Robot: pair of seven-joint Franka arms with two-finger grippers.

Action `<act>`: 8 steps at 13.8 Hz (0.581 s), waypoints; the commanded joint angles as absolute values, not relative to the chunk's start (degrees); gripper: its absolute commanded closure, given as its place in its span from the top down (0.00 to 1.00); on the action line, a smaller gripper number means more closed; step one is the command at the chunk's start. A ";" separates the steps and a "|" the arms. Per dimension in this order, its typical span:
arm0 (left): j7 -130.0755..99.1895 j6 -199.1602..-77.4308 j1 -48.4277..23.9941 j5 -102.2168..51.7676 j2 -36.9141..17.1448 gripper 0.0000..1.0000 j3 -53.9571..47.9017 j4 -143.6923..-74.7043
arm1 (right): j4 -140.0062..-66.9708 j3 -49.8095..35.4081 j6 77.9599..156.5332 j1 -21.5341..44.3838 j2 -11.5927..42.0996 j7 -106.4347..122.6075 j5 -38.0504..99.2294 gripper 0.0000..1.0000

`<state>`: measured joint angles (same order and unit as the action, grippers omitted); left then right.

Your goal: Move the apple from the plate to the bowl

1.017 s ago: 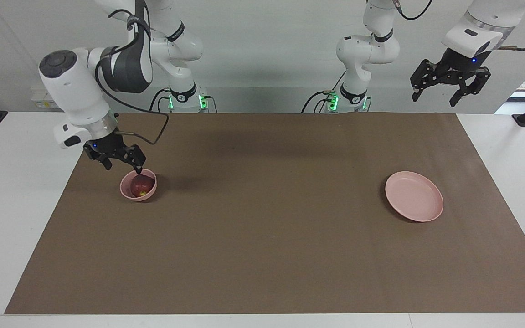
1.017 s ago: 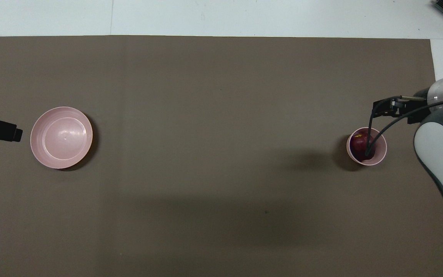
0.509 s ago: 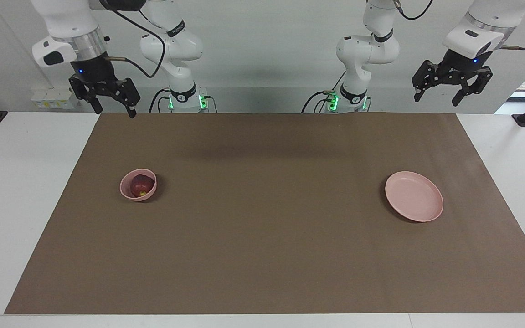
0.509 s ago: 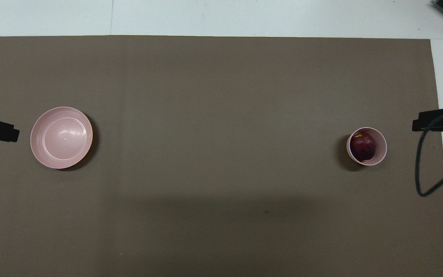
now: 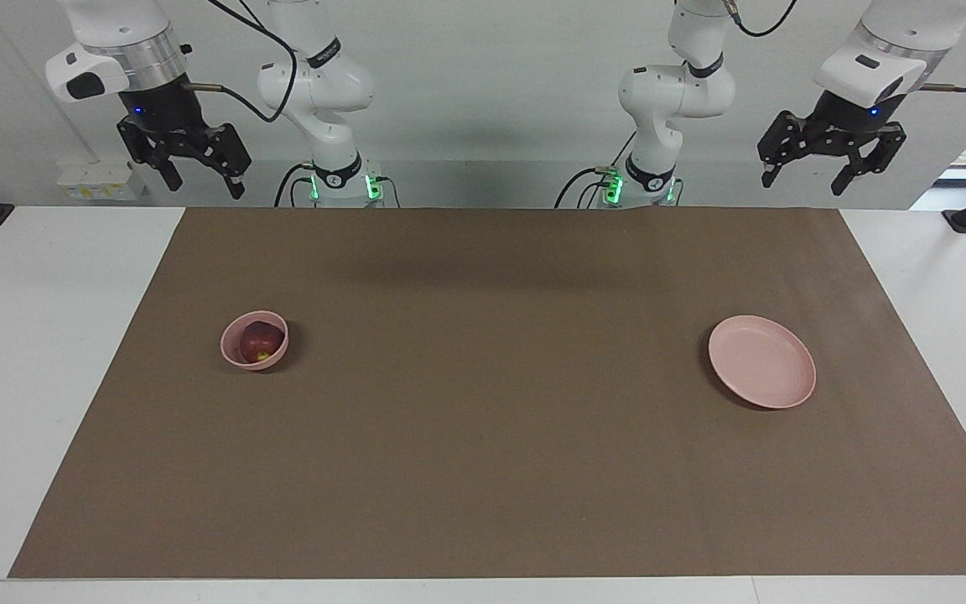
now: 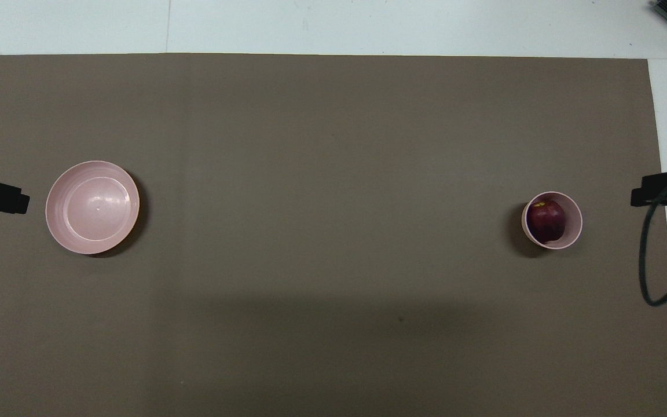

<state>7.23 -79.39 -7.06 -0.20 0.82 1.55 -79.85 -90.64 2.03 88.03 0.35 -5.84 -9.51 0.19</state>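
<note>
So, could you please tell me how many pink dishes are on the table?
2: the bowl holding the apple toward the right arm's end, and the plate toward the left arm's end.

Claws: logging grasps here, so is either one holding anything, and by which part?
Nothing is held. Both the right claw and left claw hang open and empty.

A robotics lab: two mounted arms (image 5: 315,92) at a paper-covered (image 5: 500,419) white table (image 5: 30,335).
</note>
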 commanded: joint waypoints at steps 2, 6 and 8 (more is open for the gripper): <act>6.77 -79.28 -6.50 0.18 1.32 1.00 2.11 -80.42 | -87.02 1.41 87.36 -0.44 -2.81 -4.84 -2.47 1.00; 6.77 -79.27 -7.12 0.26 1.32 1.00 2.11 -80.42 | -94.12 1.76 88.41 -0.26 -7.28 -5.45 -2.29 1.00; 6.86 -79.28 -7.03 0.18 1.32 1.00 2.02 -80.42 | -95.44 1.67 88.33 0.26 -8.26 -5.71 -2.29 1.00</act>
